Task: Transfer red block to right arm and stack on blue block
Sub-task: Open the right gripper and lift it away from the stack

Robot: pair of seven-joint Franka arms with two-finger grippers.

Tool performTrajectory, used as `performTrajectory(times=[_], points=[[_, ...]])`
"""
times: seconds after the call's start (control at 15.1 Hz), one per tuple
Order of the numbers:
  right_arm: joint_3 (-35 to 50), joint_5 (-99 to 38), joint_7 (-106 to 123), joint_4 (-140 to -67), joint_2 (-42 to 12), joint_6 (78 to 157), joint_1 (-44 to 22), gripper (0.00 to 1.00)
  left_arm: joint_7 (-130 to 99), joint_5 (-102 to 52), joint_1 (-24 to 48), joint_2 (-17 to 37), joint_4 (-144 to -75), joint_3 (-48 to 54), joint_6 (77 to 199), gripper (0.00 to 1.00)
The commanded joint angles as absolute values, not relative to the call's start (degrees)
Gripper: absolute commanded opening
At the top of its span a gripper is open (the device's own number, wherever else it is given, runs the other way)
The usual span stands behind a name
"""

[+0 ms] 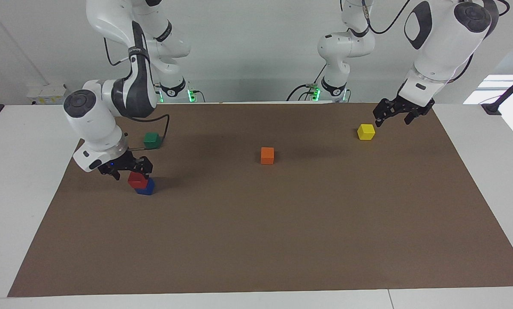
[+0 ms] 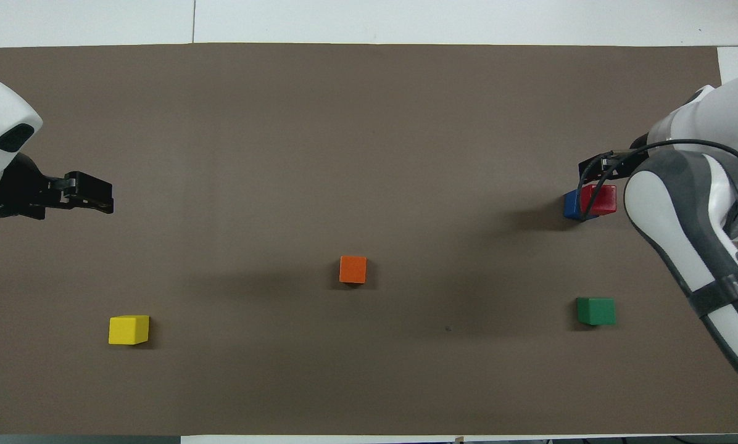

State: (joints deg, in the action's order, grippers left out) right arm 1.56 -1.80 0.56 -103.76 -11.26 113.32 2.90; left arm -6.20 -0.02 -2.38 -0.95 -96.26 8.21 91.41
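The red block [image 1: 137, 180] [image 2: 598, 199] rests on top of the blue block [image 1: 146, 188] [image 2: 570, 205], set slightly off-centre, at the right arm's end of the brown mat. My right gripper [image 1: 131, 172] [image 2: 605, 165] hangs open just above the red block, touching neither cube. Over bare mat at the left arm's end, my left gripper [image 1: 393, 121] [image 2: 97, 198] waits open and empty.
A green cube [image 1: 152, 140] [image 2: 595, 311] lies nearer to the robots than the stack. An orange cube [image 1: 267, 155] [image 2: 353, 269] sits mid-mat. A yellow cube [image 1: 366, 131] [image 2: 128, 329] lies at the left arm's end. The mat [image 1: 282, 231] covers most of the white table.
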Motion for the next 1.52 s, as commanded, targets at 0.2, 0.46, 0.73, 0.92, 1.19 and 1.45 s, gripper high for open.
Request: performTrajectory(times=[0.2,0.46,0.73,0.92,1.19,1.45], points=[[1.3,-5.0,-0.3,-94.9,-9.1,99.8,4.1,1.0,-5.7,-0.8,-2.6,-1.8,-96.4,8.2,90.6,1.0],[1.2,-3.9,-2.2,-90.0,-6.9,91.8,4.1,1.0,-5.7,-0.8,-2.7,-1.8,-96.4,8.1,90.6,1.0],[1.2,-3.4,-1.5,-83.6,-7.3,85.3,5.6,1.0,-5.7,-0.8,-2.7,-1.8,-96.4,8.2,90.6,1.0],[1.3,-1.5,-1.0,-83.4,-7.4,85.5,5.7,1.0,-5.7,-0.8,-2.7,-1.8,-96.4,8.2,90.6,1.0],[1.3,-1.6,-1.0,-83.4,-8.5,85.6,5.9,0.99,-5.7,-0.8,-2.7,-1.8,-96.4,8.2,90.6,1.0],[1.3,-1.6,-1.4,-85.4,-7.1,85.1,5.6,1.0,-5.7,-0.8,-2.7,-1.8,-96.4,8.2,90.6,1.0]])
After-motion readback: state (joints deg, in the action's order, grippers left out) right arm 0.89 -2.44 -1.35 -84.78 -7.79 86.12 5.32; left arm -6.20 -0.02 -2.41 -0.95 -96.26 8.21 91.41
